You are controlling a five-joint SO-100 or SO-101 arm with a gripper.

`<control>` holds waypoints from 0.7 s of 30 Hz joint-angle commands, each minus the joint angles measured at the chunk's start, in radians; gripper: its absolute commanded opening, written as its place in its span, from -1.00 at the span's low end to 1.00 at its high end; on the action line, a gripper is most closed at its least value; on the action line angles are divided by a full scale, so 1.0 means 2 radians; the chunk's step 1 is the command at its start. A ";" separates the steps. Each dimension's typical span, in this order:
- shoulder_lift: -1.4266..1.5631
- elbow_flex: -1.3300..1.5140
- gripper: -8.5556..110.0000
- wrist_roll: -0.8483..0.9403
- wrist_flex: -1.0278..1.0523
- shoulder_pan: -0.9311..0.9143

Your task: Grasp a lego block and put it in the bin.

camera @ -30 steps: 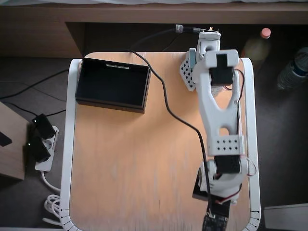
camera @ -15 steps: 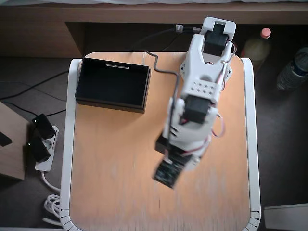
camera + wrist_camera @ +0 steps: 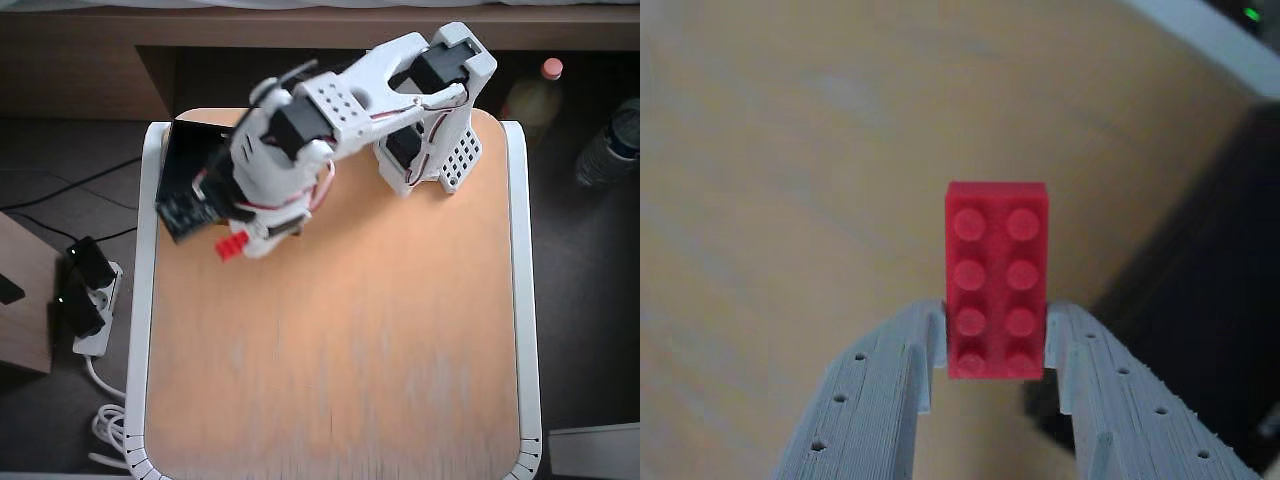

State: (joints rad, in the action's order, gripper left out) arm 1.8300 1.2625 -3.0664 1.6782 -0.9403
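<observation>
The red lego block (image 3: 996, 280) is pinched at its lower end between my grey fingers (image 3: 890, 390), studs facing the wrist camera. My gripper (image 3: 995, 345) is shut on it. In the overhead view the block (image 3: 232, 245) pokes out from under my gripper (image 3: 241, 240), which hangs over the front edge of the black bin (image 3: 184, 152) at the table's back left. My arm covers most of the bin. The wrist view shows the bin's dark inside (image 3: 1210, 300) to the right of the block, and the wooden table under it.
The wooden table (image 3: 340, 340) has a white rim (image 3: 530, 300). My arm's base (image 3: 430, 150) stands at the back right. On the floor lie a power strip (image 3: 88, 300) to the left and bottles (image 3: 540, 95) to the right.
My arm has swung from the table's front right across to the back left, carrying the red block, and now hangs over the bin's front edge.
</observation>
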 commanded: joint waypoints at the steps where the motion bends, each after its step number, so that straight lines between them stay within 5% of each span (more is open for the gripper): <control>1: 0.046 -0.058 -0.86 -0.014 0.006 -0.069; 21: 0.097 0.199 -0.85 -0.076 -0.143 -0.189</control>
State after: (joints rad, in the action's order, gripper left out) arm 1.9297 1.6429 -3.2137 1.4757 -1.2901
